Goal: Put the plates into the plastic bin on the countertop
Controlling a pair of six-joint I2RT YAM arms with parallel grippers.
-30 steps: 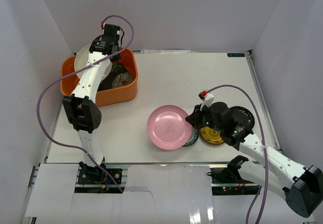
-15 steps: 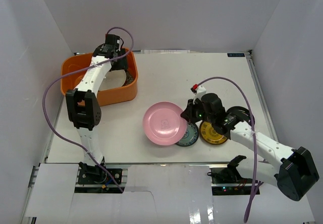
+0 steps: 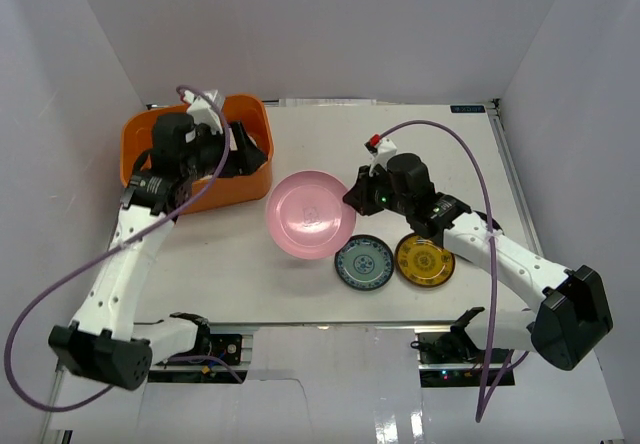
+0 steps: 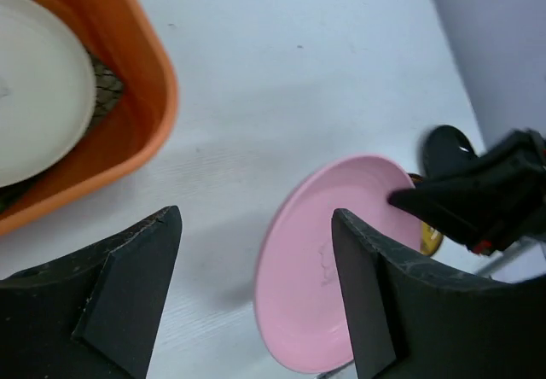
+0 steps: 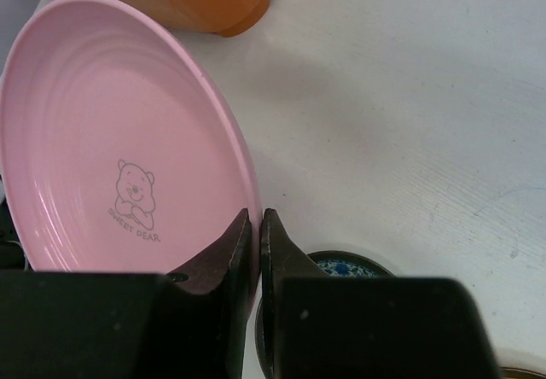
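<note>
My right gripper (image 5: 258, 217) is shut on the right rim of the pink plate (image 3: 310, 214), which it holds tilted above the countertop (image 3: 420, 154), right of the plastic bin (image 3: 250, 180). In the right wrist view the pink plate (image 5: 119, 140) shows a bear print. My left gripper (image 4: 256, 221) is open and holds nothing. It hangs over the bin's right edge (image 3: 232, 149) and looks toward the pink plate (image 4: 341, 259). A cream plate (image 4: 34, 97) lies inside the orange bin (image 4: 145, 80). The blue-patterned plate (image 3: 364, 262) and the yellow-patterned plate (image 3: 424, 260) lie flat near the front.
White walls close in the countertop on the left, back and right. My right arm (image 3: 480, 244) stretches across the front right corner, above the two small plates. My left arm (image 3: 120, 264) runs along the left edge in front of the bin.
My left gripper has opened, letting go of the cream plate in the bin, and the arm has drawn back. My right gripper has carried the pink plate up and left toward the bin.
</note>
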